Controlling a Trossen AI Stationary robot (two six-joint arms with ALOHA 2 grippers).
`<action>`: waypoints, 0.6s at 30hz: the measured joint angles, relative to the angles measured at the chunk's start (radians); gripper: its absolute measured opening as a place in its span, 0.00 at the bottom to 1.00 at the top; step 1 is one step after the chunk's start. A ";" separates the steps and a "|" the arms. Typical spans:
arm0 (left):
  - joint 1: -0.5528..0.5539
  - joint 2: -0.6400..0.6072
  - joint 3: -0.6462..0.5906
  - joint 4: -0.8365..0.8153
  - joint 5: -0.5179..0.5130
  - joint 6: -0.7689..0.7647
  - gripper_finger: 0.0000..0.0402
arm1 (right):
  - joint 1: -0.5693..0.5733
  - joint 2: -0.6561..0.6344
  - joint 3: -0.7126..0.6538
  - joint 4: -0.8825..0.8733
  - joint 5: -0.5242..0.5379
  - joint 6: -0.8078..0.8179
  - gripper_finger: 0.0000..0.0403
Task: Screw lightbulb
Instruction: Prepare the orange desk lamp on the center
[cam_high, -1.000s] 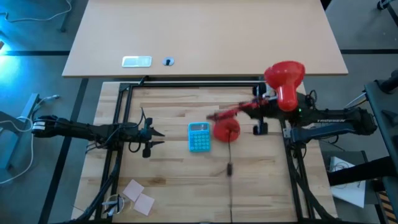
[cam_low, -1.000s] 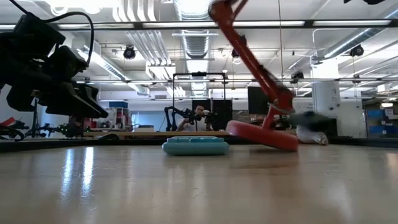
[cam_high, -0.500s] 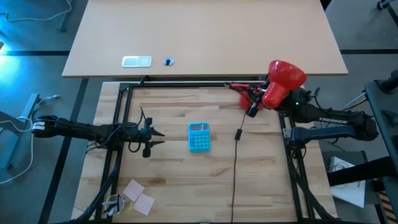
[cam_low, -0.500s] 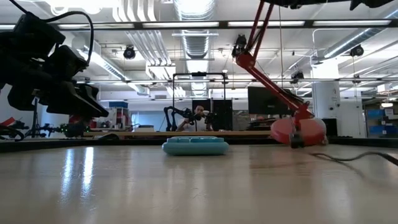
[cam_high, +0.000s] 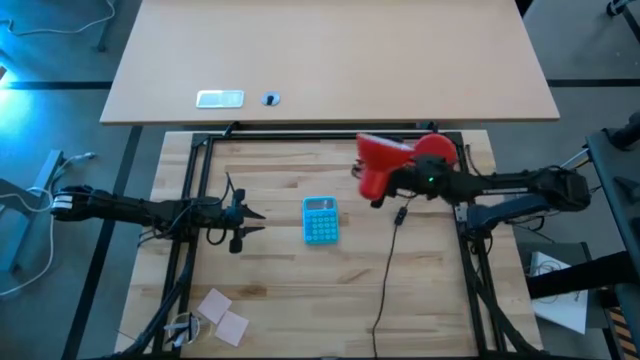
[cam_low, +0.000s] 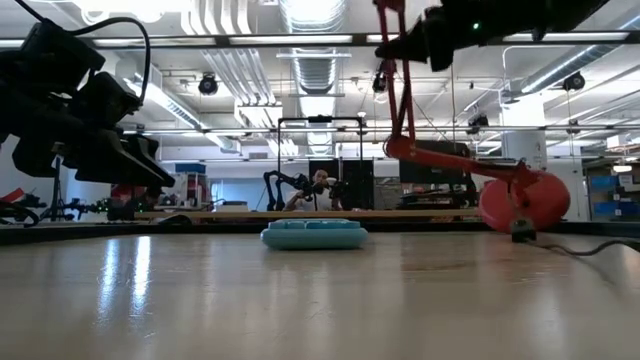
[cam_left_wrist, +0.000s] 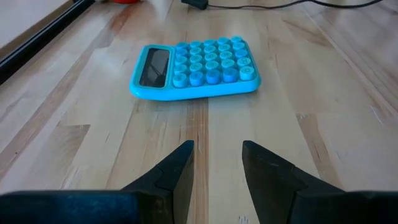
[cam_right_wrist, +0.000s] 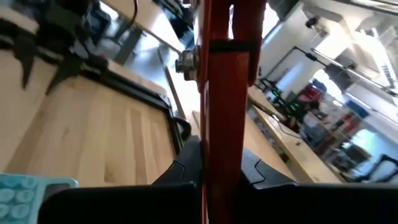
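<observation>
Right gripper (cam_high: 378, 186) clamped on the red lamp (cam_high: 385, 165), fingers (cam_right_wrist: 186, 160) pressed either side of its red arm rod (cam_right_wrist: 222, 93). Lamp is held up off the table (cam_high: 280, 290), round base (cam_low: 523, 198) tilted near the far right part of the table, black cord (cam_high: 387, 265) trailing down toward the near edge. Lightbulb not visible in any view, can't place it. Left gripper (cam_left_wrist: 216, 163) hovers low over the left side of the table, fingers parted, holding nothing, pointing at the blue calculator (cam_high: 320, 219) that lies flat mid-table.
</observation>
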 joint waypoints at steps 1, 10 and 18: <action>0.000 0.000 0.000 0.001 0.000 0.000 0.32 | 0.017 0.024 0.000 0.020 0.028 -0.020 0.04; 0.000 0.000 0.000 0.002 0.000 0.000 0.32 | 0.164 0.258 0.003 0.283 0.237 -0.147 0.04; 0.000 0.000 0.000 0.002 0.000 0.000 0.32 | 0.262 0.443 0.009 0.450 0.348 -0.235 0.04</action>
